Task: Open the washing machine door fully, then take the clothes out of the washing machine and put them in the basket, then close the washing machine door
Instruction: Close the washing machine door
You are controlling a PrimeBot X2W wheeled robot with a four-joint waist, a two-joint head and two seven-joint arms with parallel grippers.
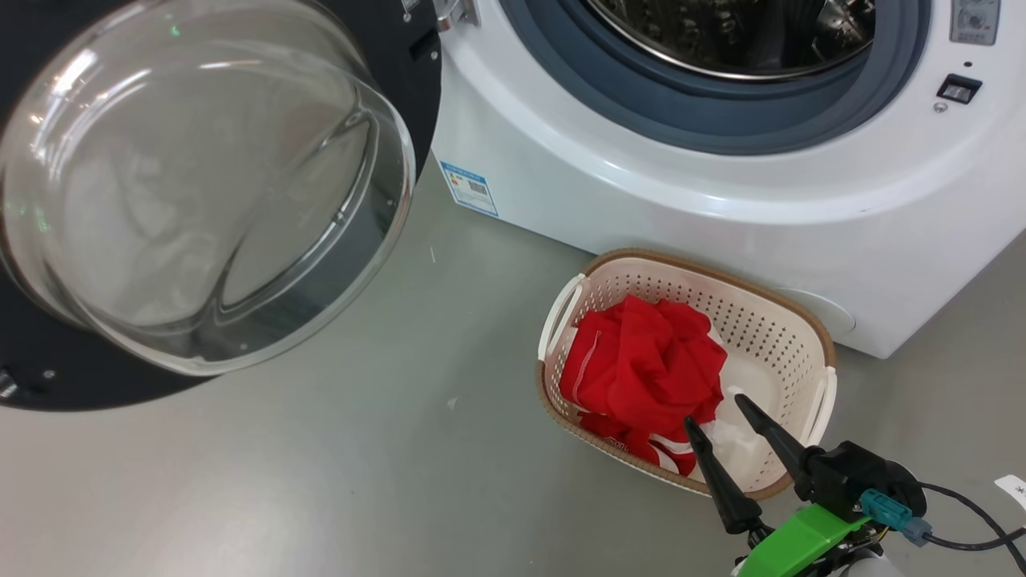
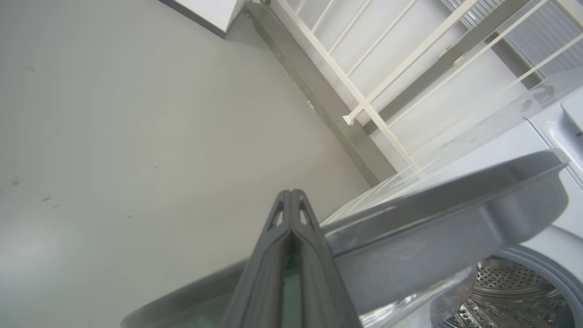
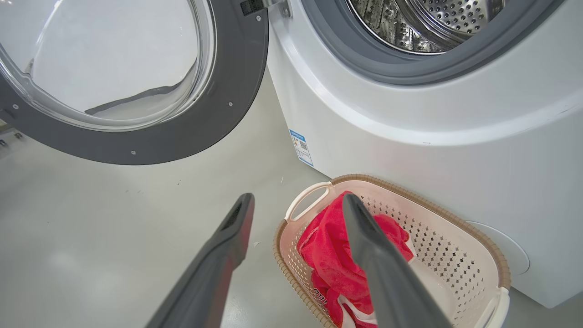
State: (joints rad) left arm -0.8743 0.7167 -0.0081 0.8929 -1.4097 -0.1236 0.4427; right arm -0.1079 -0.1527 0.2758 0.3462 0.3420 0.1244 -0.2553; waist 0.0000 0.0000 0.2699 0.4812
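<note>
Holding my right gripper [image 1: 714, 409] wide and empty, I see the bright red fabric clothes [image 1: 641, 361] just past its tips in the cream perforated plastic basket [image 1: 789, 308]. Beyond stands the white box-shaped washing machine [image 1: 721, 200], its round black-rimmed glass door [image 1: 240, 208] open leftward. My left gripper [image 2: 291, 195] is pinched shut.

No legible text. Blue-edged label [image 1: 469, 187], low on the washing machine [image 1: 681, 200] front: barcode patch, print too small to read. White lettering on the red clothes [image 3: 328, 259]: illegible. White tag [image 1: 1013, 486]: one small dark mark.
</note>
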